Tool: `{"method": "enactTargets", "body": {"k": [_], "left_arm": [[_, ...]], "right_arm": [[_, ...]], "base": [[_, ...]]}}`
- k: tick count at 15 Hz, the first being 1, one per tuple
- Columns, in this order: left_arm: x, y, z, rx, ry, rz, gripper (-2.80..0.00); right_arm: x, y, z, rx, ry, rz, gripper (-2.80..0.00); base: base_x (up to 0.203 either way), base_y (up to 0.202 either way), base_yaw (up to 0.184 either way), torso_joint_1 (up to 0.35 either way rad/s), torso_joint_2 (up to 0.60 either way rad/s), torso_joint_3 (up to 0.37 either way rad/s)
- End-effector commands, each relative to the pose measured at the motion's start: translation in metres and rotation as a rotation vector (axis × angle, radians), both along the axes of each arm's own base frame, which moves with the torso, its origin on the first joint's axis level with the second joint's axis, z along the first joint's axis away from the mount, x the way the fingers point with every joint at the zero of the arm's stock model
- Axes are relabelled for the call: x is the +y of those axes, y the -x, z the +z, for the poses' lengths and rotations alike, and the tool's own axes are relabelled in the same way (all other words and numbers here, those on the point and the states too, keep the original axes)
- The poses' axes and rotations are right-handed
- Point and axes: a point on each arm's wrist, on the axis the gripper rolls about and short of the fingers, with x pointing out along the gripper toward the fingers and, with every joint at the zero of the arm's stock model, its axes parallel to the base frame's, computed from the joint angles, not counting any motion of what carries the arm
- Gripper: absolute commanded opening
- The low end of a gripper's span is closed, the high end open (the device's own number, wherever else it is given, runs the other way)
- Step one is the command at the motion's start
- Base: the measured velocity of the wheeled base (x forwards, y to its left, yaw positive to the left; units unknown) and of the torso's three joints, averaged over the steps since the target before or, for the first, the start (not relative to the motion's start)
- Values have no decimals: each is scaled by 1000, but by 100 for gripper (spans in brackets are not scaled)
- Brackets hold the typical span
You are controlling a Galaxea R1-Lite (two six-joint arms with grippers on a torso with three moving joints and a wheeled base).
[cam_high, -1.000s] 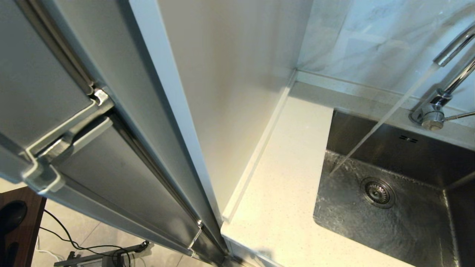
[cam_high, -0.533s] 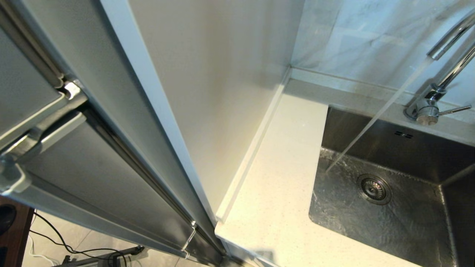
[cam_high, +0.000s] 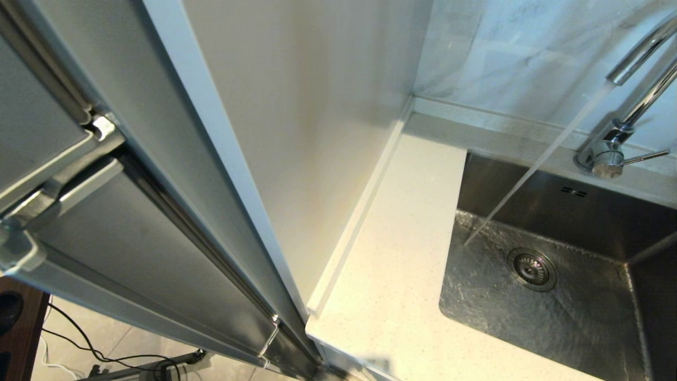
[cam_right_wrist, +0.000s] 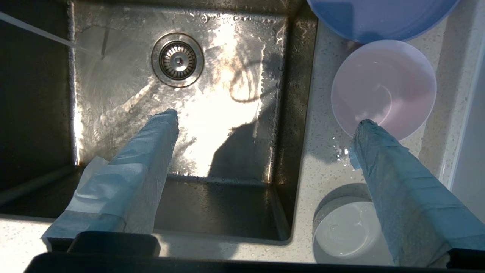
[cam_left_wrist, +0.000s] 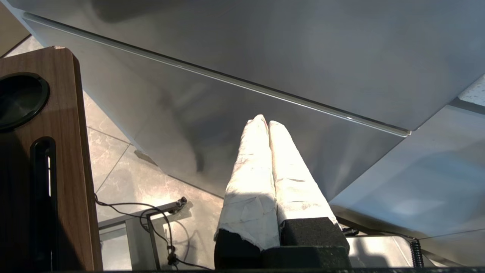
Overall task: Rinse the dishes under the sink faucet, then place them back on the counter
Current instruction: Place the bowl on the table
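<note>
1. Grey cabinet doors (cam_high: pixel 132 211) fill the left half of the head view, with a cream side panel (cam_high: pixel 317 132) beside them and the grey-veined marble wall (cam_high: pixel 518 53) across the upper right.
2. Next comes the counter (cam_high: pixel 402 254), a speckled cream strip running from centre to bottom of the head view, bare where it shows there.
3. Right of it sits the sink (cam_high: pixel 555 312), its steel floor wet, with the drain strainer (cam_high: pixel 532 269) at lower right.
4. At the upper right edge stands the faucet (cam_high: pixel 634 79), and water (cam_high: pixel 534 164) streams slantwise down into the basin.
5. Over to the right wrist view: the right gripper (cam_right_wrist: pixel 265 121) hangs above the sink's edge, jaws spread wide, nothing between them.
6. Dishes on the counter along the frame's right side: the lilac plate (cam_right_wrist: pixel 379 19) at the upper edge, the pink bowl (cam_right_wrist: pixel 382 87) below it, the whitish bowl (cam_right_wrist: pixel 348 231) lowest.
7. Left wrist view: the left gripper (cam_left_wrist: pixel 267 121) has its white-wrapped fingers (cam_left_wrist: pixel 250 170) pressed together, empty, over floor tiles beside a wooden stand (cam_left_wrist: pixel 41 151).
</note>
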Motion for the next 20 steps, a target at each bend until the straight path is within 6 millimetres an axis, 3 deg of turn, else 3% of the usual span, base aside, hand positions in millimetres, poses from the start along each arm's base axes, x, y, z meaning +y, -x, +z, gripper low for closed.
{"method": "enactTargets", "body": {"k": [1, 20], "left_arm": [[0, 0, 0, 0, 0, 0, -280], [0, 0, 0, 0, 1, 0, -280]], "right_arm": [[1, 1, 0, -1, -4, 2, 0], [1, 1, 0, -3, -3, 2, 0]], "base": [[0, 0, 0, 0, 0, 0], [0, 0, 0, -15, 33, 16]]}}
